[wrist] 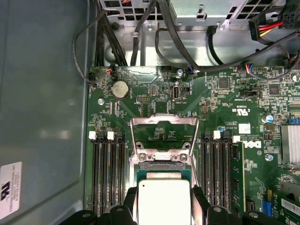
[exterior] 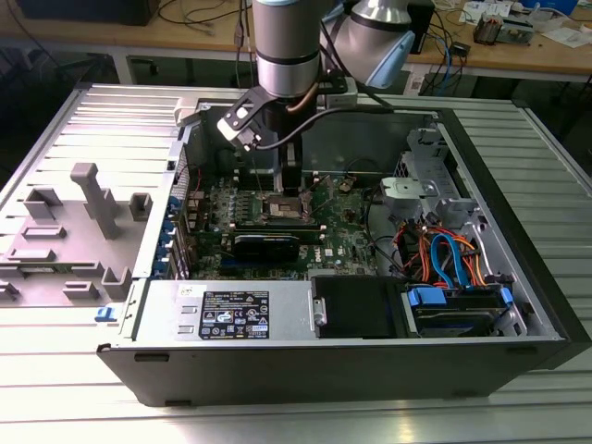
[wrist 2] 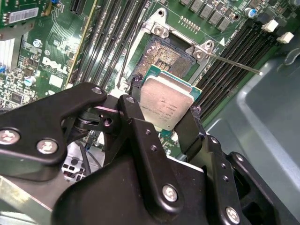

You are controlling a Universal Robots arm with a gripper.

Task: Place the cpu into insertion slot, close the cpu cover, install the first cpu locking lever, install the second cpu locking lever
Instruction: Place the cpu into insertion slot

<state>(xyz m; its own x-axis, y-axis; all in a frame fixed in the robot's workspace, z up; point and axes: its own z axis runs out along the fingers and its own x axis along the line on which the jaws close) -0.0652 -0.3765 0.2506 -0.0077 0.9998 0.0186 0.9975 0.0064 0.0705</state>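
My gripper (wrist 2: 165,97) is shut on the cpu (wrist 2: 165,105), a small square chip with a silvery top, its black fingers (wrist 2: 136,101) clamping two opposite edges. The chip hangs just above the green motherboard, close to the insertion slot (wrist 2: 164,55), which lies open with its pale contact field bare. In the first wrist view the cpu (wrist: 164,201) sits between the fingers, and the cpu cover (wrist: 164,123) stands raised beyond it. A thin locking lever (wrist 2: 236,64) sticks out beside the slot. In the exterior view the gripper (exterior: 289,190) is low inside the case, over the slot (exterior: 285,211).
Long black memory slots (wrist: 108,178) flank the socket on both sides. The grey case wall (wrist: 42,93) runs beside the board. A black shroud (exterior: 356,305), the power supply (exterior: 231,310) and orange and blue cables (exterior: 444,259) fill the case's near side. A grey fixture (exterior: 92,199) stands on the exterior view's left.
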